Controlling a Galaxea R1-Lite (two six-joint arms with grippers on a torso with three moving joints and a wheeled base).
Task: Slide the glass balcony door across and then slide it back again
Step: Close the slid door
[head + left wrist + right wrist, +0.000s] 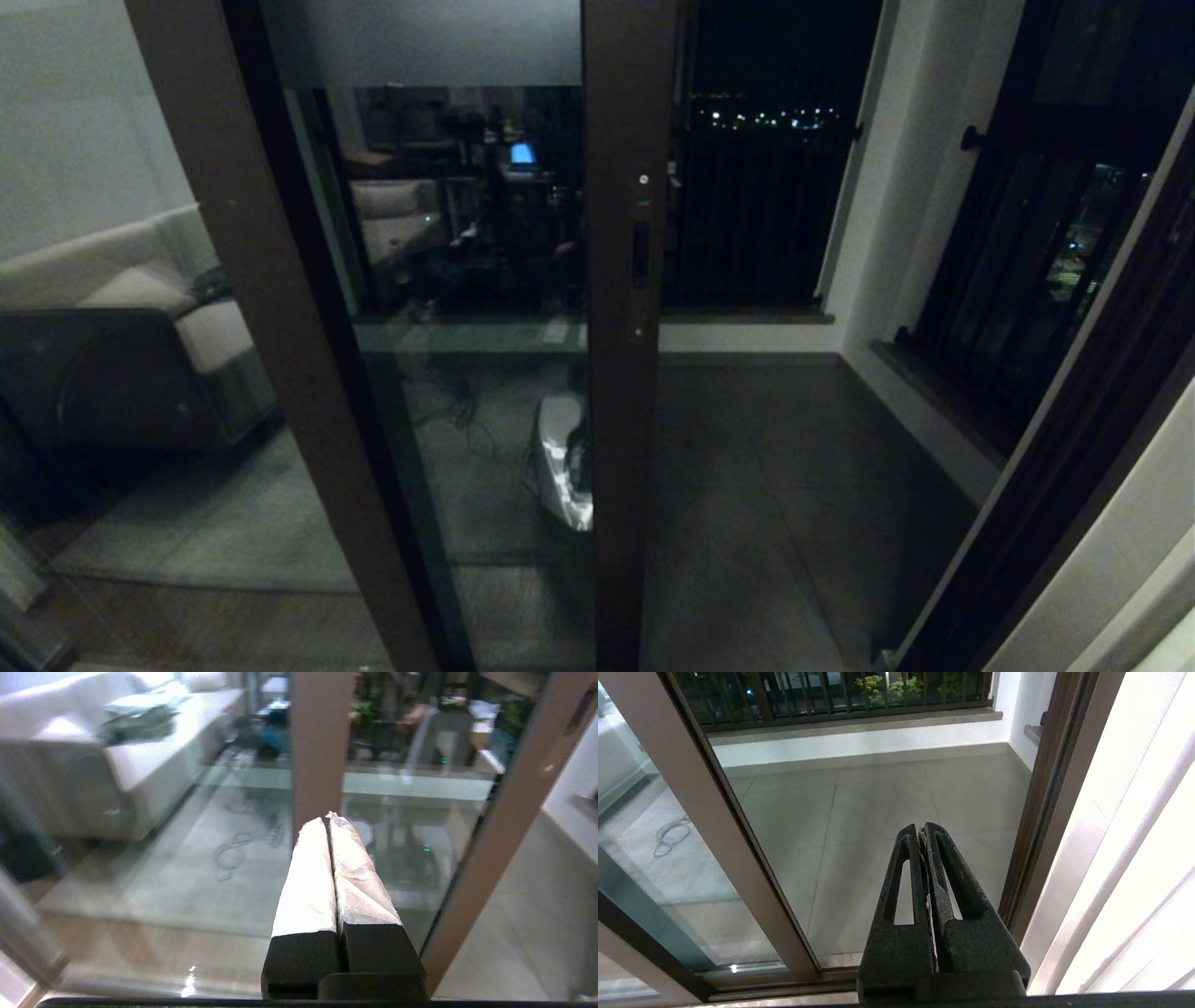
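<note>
The glass balcony door (pixel 467 280) stands partway across the opening, with a frosted strip (pixel 420 42) along its top. Its dark brown upright (pixel 624 448) carries a recessed slot handle (pixel 640 252) with small screws. Neither arm shows in the head view. In the left wrist view my left gripper (pixel 327 817) is shut with nothing between its paper-wrapped fingers. It points at the glass, with the handle upright (pixel 495 858) off to one side. My right gripper (pixel 920 828) is also shut and empty. It points at the balcony floor through the gap between the door upright (pixel 714 835) and the jamb (pixel 1041 812).
A second brown-framed glass panel (pixel 271 373) overlaps the door on the left, with a sofa (pixel 140 308) behind it. Tiled balcony floor (pixel 766 467) lies beyond the opening, bounded by a dark railing (pixel 747 215) and a black-barred window (pixel 1027 252). A white curtain (pixel 1134 858) hangs beside the jamb.
</note>
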